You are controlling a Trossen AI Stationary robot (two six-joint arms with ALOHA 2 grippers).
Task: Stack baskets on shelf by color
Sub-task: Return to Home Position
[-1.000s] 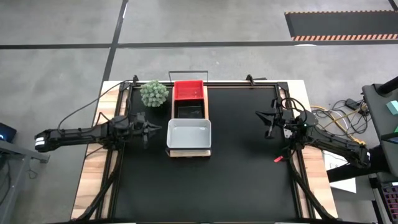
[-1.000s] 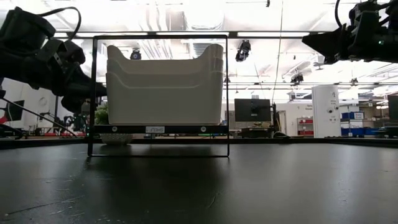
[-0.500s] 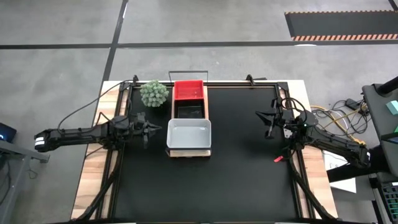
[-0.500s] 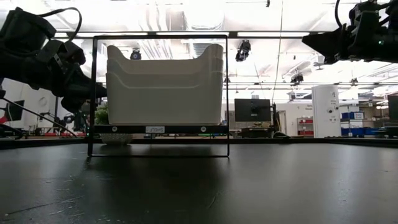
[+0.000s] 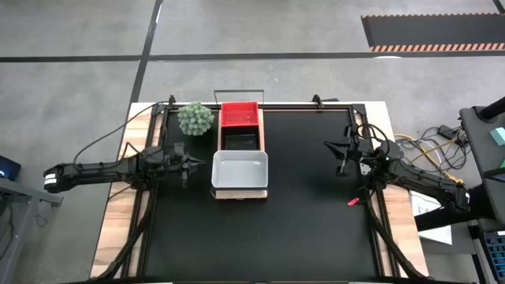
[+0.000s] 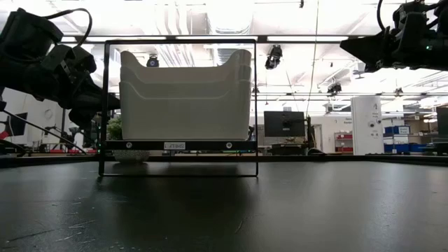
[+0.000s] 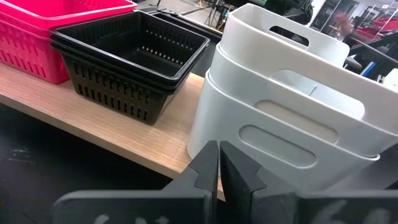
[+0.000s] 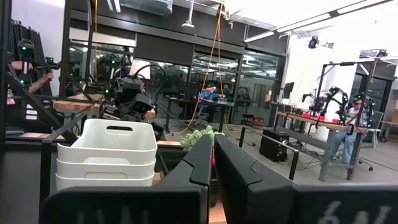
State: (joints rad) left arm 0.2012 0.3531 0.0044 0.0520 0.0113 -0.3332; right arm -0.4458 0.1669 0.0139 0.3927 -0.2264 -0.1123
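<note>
The wooden shelf [image 5: 239, 194] carries three stacks sorted by colour: red baskets [image 5: 240, 115] at the far end, black baskets [image 5: 240, 140] in the middle, white baskets [image 5: 239, 170] at the near end. The left gripper [image 5: 203, 162] hovers just left of the white baskets, fingers pressed together and empty. The right gripper [image 5: 327, 144] hangs well off to the right, its fingers also together.

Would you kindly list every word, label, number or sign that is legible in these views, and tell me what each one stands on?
No text can be read in any view.
The small white label on the shelf front edge: print too small to read.
Pale marks on the left pincer housing: blurred, unreadable.
Pale marks on the right pincer housing: blurred, unreadable.
The white baskets: no print visible.
</note>
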